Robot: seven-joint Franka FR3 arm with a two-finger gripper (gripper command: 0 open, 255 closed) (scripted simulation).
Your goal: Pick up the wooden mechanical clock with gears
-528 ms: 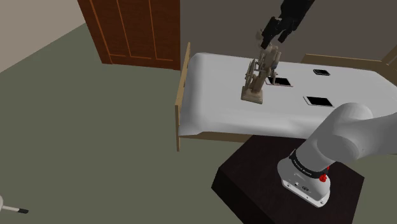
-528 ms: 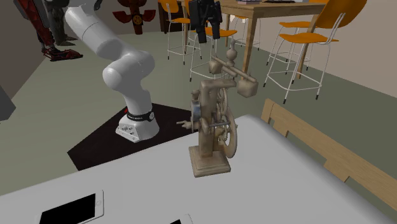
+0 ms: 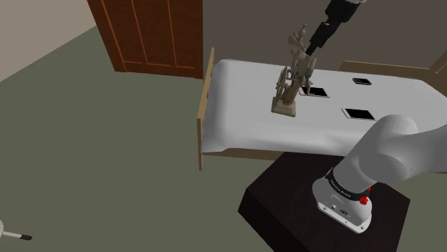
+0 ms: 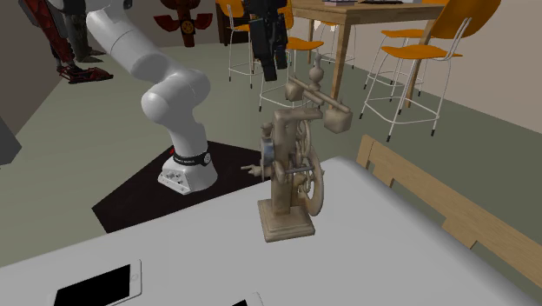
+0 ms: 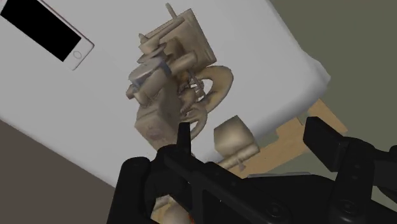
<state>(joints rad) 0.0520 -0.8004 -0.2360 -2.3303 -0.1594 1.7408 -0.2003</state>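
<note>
Well, your gripper (image 4: 271, 69) hovers above clock (image 4: 295, 169), fingers spread, apparently gripping nothing. Clock: pale wood, exposed gears, upright on white bed (image 4: 391, 252) near phones (image 3: 357, 113).

Nothing is legible; lettering on the arm's (image 4: 170, 94) base band (image 4: 190, 159) is too small.
</note>
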